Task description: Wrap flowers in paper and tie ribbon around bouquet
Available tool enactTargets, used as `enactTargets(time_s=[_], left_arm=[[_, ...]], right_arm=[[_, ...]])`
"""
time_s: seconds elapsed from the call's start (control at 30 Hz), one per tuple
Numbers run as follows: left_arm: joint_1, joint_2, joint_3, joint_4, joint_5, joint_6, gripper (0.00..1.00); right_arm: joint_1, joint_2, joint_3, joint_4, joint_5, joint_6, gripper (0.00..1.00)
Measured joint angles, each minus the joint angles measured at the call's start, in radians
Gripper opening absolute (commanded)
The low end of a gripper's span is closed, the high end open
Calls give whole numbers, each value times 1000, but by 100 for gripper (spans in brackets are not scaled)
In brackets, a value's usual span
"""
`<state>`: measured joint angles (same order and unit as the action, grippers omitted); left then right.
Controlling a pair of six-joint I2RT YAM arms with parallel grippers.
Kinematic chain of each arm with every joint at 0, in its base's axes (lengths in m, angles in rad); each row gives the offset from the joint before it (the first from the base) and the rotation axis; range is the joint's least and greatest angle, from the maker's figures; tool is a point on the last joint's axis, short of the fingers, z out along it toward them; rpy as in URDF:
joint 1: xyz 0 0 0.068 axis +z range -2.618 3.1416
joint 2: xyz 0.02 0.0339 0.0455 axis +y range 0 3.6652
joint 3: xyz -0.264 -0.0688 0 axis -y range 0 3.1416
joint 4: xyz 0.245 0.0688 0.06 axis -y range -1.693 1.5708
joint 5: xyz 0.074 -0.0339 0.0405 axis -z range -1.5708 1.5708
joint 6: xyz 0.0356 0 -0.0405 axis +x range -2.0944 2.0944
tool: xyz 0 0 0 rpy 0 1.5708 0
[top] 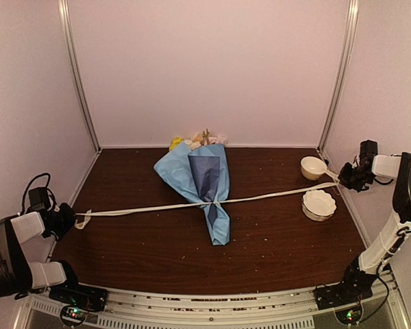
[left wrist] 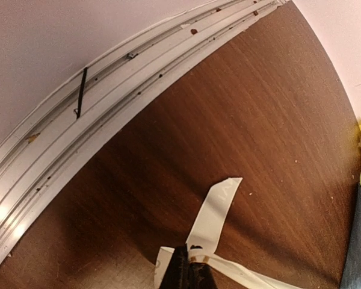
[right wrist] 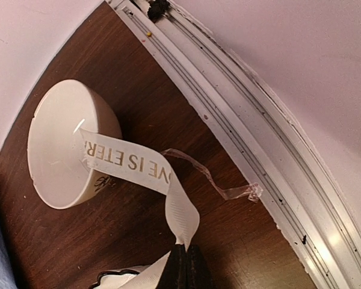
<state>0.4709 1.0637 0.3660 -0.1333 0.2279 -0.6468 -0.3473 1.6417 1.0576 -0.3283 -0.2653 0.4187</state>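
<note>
My left tool (top: 70,219) is clamped on one end of the long, narrow cream-white ribbon with printed lettering (top: 260,198), and my right tool (top: 344,175) is clamped on the other end. In each wrist view the fingers are pressed together with the ribbon pinched between them and a short tail sticking out past the grip. The ribbon runs almost straight across the dark brown wooden worktop (top: 274,240), from the left edge to the right. At mid-span it crosses the narrow waist of the bouquet (top: 204,179), a cone of creased paper (top: 180,171), light blue outside with a dark navy panel. The bouquet lies near the middle of the worktop, its tip towards me. The artificial flowers with yellow, pink and white blooms (top: 197,140) peep out of the wide far end. I judge the wrapping done and the tying in hand: this looks like the pull that cinches the ribbon. From above I can't quite tell whether a real knot sits at the crossing or only a single wrap. On the right the ribbon passes between a smooth cream bowl (top: 313,166) and a white scalloped bowl (top: 318,204) (close enough to snag). Next I'd want even tension from both sides, then a check that the cone holds.
</note>
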Motion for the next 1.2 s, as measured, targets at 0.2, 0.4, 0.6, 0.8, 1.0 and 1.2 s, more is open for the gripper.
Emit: enactTargets(time_s=[0.2, 0.4, 0.6, 0.8, 1.0, 1.2], left_arm=[[54, -28, -10, -37, 31, -14, 0], [83, -45, -11, -70, 34, -18, 0], [88, -44, -11, -79, 34, -18, 0], [89, -39, -11, -79, 34, -16, 0], [-18, -74, -8, -76, -77, 2, 0], [-514, -168, 140, -66, -429, 22, 0]], right_arm=[[-25, 0, -3, -37, -23, 0, 0], [-26, 3, 10, -83, -22, -5, 0], [-26, 5, 24, -108, -18, -19, 0], [-26, 13, 35, -129, -14, -23, 0], [37, 8, 46, -127, 54, -45, 0], [372, -73, 133, -75, 238, -101, 0]])
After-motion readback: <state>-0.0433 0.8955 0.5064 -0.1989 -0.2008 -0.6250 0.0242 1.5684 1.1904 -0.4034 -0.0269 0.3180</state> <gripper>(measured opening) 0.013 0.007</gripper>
